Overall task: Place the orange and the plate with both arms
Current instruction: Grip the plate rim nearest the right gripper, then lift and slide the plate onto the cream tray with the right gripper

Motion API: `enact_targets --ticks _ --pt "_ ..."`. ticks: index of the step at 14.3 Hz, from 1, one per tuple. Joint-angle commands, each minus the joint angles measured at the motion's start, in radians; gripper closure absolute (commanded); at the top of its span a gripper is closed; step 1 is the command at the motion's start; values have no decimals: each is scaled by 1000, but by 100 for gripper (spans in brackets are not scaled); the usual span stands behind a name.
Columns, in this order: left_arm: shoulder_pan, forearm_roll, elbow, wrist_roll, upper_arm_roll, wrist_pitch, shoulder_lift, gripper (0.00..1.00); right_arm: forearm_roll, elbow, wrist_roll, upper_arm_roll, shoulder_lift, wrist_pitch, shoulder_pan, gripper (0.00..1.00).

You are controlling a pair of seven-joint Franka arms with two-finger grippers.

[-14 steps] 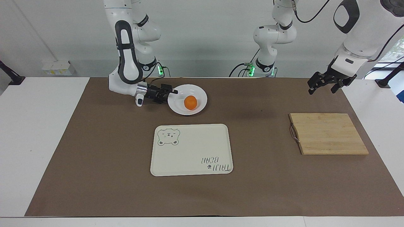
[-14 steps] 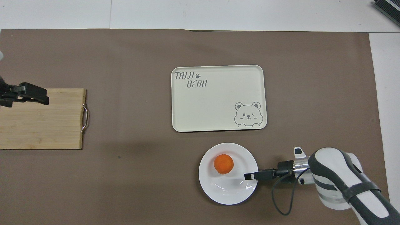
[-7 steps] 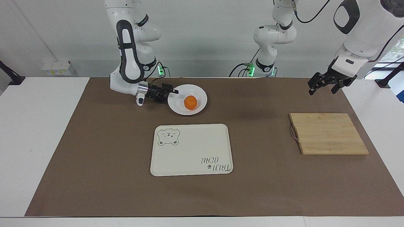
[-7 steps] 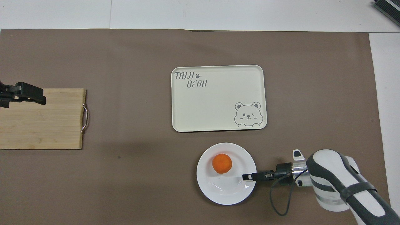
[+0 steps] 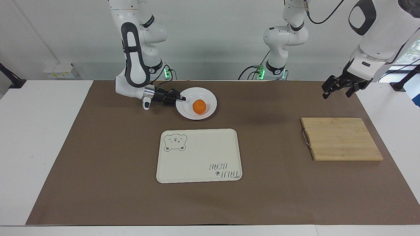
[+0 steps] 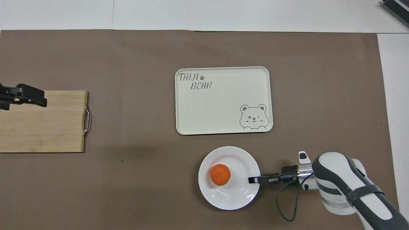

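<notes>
Right claw (image 5: 182, 98) has its fingers clamped on the rim of the plate (image 5: 210, 99) in the facing view, at the rim toward the right arm's end of the desk (image 5: 46, 137), close to the robots' edge. On the plate sits the orange (image 5: 199, 107), loose and free to roll. Left claw (image 5: 338, 88) hangs spread wide in the air over the left arm's end of the desk, waiting, near the bamboo cutting board (image 5: 341, 139). Bear tray (image 5: 199, 155) lies mid-desk, farther from the robots than the plate.

Overhead now: right claw (image 6: 252, 180) pinches the plate (image 6: 230, 196) at its edge, the orange (image 6: 220, 174) resting near the plate's middle. Left claw (image 6: 40, 96), released, shows over the cutting board (image 6: 44, 127). Bear tray (image 6: 223, 102) sits just apart from the plate.

My read: this is the grip-and-carry step. Do it well by keeping the plate level and moving slowly, since a one-sided rim pinch can tip and send the fruit rolling.

Count: one orange, one plate, one tray, one board, two claws.
</notes>
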Motion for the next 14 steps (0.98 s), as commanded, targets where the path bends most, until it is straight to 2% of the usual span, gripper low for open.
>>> enact_targets --ticks 1,5,7,9,11,14 --pt "1 19 6 -14 -2 5 0 0 41 39 -24 -3 9 -57 -13 100" --pt "1 19 6 -14 -2 5 0 0 29 63 53 -3 -22 -71 -13 100" --pt "1 19 6 -14 -2 5 0 0 12 92 154 -3 -60 -85 -11 100" --pt "1 19 6 -14 -2 5 0 0 -109 169 344 -2 -106 -101 -8 100" --pt "1 19 6 -14 -2 5 0 0 -158 258 455 -3 -99 -184 -17 100" --pt "1 19 6 -14 -2 5 0 0 -162 357 484 0 -35 -197 -31 100"
